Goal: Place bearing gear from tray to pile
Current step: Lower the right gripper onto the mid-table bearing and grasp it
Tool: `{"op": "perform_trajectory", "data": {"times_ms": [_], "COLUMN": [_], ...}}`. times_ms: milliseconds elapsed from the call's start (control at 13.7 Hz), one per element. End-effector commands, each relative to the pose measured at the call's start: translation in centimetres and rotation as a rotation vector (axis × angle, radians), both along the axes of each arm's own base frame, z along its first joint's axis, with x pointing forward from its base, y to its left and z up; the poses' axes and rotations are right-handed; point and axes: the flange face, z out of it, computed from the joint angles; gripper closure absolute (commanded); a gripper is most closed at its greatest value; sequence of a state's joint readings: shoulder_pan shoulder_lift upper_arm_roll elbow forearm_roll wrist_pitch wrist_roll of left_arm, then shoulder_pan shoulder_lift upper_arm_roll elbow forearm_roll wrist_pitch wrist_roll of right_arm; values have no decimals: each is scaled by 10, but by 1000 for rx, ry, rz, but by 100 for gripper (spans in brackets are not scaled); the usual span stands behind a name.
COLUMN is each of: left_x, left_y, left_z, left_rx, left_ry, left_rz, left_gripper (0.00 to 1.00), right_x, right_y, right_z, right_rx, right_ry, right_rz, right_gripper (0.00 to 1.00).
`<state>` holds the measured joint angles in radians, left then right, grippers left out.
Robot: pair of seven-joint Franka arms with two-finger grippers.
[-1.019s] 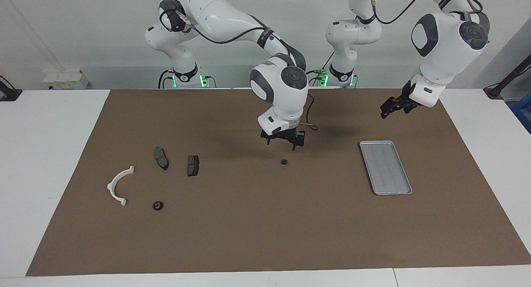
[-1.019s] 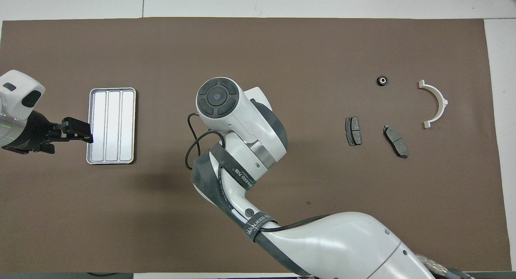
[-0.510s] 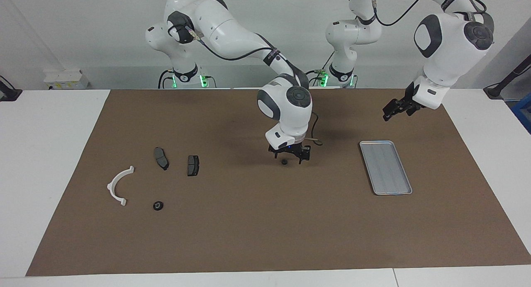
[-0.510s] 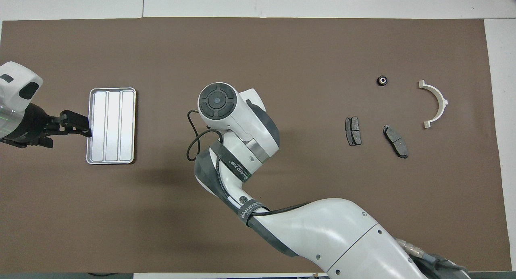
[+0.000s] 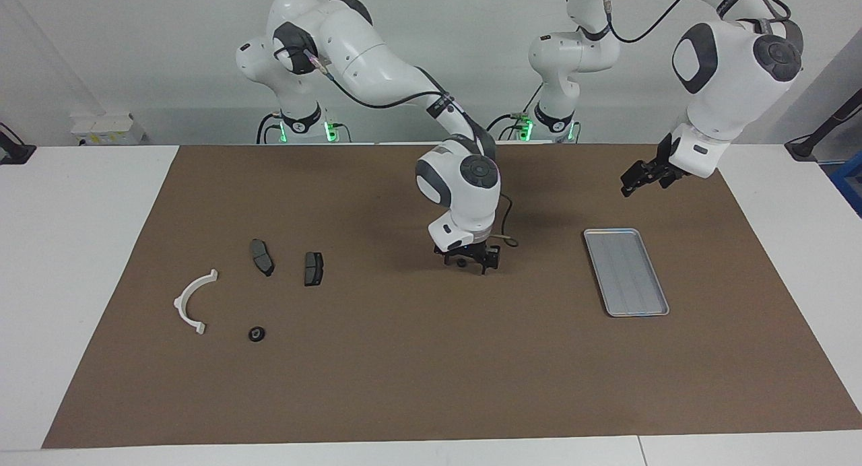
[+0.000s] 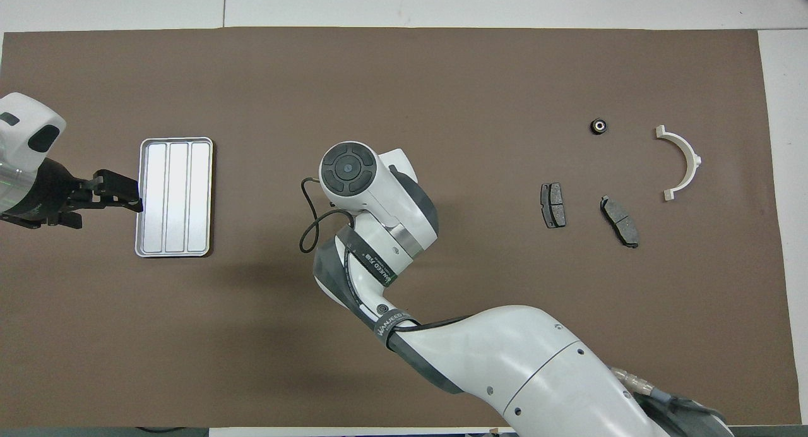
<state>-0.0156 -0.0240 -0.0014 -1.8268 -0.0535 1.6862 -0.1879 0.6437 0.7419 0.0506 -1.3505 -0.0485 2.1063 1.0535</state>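
Observation:
A small black bearing gear (image 5: 461, 264) lies on the brown mat mid-table, between the tray and the pile. My right gripper (image 5: 465, 264) is lowered around it, open, with a finger on either side; the overhead view hides both under the wrist. The silver ridged tray (image 5: 626, 271) (image 6: 173, 197) holds nothing. My left gripper (image 5: 626, 185) (image 6: 131, 200) hangs open and holding nothing high over the tray. The pile holds a white arc (image 5: 192, 301) (image 6: 682, 162), two dark pads (image 5: 261, 256) (image 5: 313, 268) and another bearing gear (image 5: 256, 333) (image 6: 598, 126).
The brown mat (image 5: 431, 385) covers most of the white table. The right arm stretches low across the mat's middle, with a loose cable loop (image 6: 312, 225) at its wrist. A wide bare stretch of mat lies between the arm and the pile.
My right gripper has come down from above the mid-table bearing gear until its fingers stand around it. The left gripper has drifted only slightly.

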Motion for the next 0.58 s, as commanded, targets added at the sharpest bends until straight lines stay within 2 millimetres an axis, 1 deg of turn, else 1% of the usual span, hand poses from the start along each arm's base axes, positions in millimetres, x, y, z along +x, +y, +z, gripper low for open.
{"op": "perform_trajectory", "data": {"times_ms": [0, 73, 146, 218, 291, 364, 437, 510], "left_x": [3, 2, -1, -2, -2, -2, -3, -3], "left_y": [2, 1, 1, 0, -1, -1, -1, -2], "left_z": [51, 69, 77, 77, 77, 77, 78, 79], "left_rx": [10, 10, 8, 8, 8, 8, 8, 8], "left_ry": [-7, 1, 2, -1, -6, -8, -10, -11], "left_rz": [-16, -18, -19, -18, -11, -11, -11, -13], "left_gripper": [0, 0, 0, 0, 0, 0, 0, 0], "right_x": [0, 0, -1, -1, 2, 2, 2, 1], "right_y": [-3, -3, -3, -4, -9, -9, -10, -9], "right_z": [2, 2, 2, 1, -1, -1, -1, -1], "right_rx": [-2, 3, 5, 4, 0, 0, -1, -3], "right_ry": [-5, -2, 2, 6, 12, 12, 15, 19], "right_rz": [-20, -23, -22, -22, -28, -27, -29, -28], "right_gripper": [12, 19, 24, 27, 34, 46, 65, 75]}}
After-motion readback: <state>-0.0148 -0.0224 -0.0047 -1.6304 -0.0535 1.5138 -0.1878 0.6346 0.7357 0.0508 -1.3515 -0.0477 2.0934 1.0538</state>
